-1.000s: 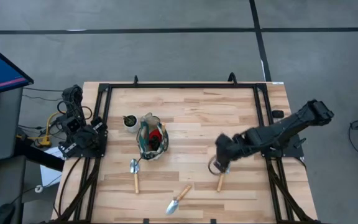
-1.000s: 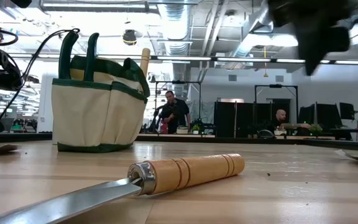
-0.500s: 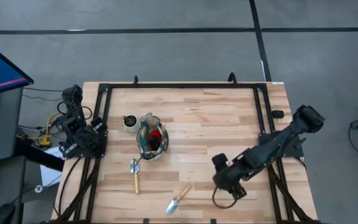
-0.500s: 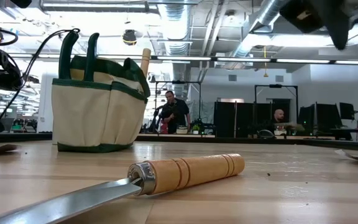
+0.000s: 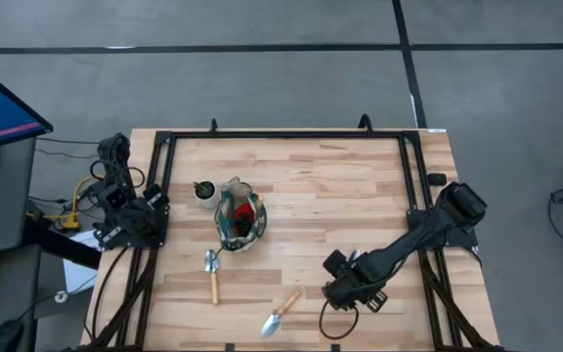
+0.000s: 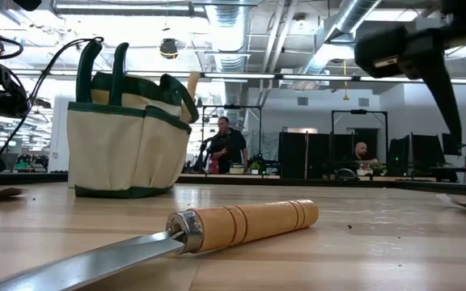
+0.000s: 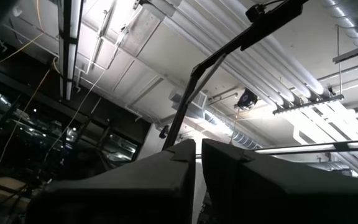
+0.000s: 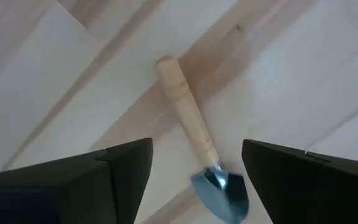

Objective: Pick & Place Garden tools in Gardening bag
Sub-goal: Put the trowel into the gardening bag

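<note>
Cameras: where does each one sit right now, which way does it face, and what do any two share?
High view: overhead, straight down on the table; shows both arms, right gripper near a trowel.
Low view: tabletop height, level across to the gardening bag; right arm overhead.
Left wrist view: faces the ceiling past shut fingers.
Right wrist view: looks down between open fingers at a trowel.
Shared: high and right wrist views show that trowel.

High view looks straight down on the whole light wooden slat table. Low view sits at tabletop level, close to a wooden-handled steel trowel. Left wrist faces the ceiling. Right wrist looks down, close over another trowel.
</note>
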You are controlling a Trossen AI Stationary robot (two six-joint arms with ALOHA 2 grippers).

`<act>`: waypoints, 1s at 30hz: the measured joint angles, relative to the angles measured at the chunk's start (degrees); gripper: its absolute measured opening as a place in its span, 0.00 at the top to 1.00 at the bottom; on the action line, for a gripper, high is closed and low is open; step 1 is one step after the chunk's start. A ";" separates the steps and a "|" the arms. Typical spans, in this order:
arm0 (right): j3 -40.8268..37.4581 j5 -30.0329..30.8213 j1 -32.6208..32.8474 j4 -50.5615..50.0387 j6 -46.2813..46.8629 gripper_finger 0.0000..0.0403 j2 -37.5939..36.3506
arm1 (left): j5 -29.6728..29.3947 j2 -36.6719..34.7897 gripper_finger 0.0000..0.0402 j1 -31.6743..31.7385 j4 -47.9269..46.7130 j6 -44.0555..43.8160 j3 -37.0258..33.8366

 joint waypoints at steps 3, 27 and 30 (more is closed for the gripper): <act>-0.02 -0.64 0.07 1.11 -0.74 0.40 1.05 | 0.05 0.00 0.95 0.00 -0.16 0.00 0.01; -5.49 -1.26 0.00 11.95 -0.39 0.45 2.67 | 0.02 0.00 0.95 -0.01 -1.19 -0.02 0.01; -5.60 -1.26 0.00 12.37 -0.41 0.46 2.67 | 0.02 0.00 0.95 -0.01 -1.21 -0.02 0.01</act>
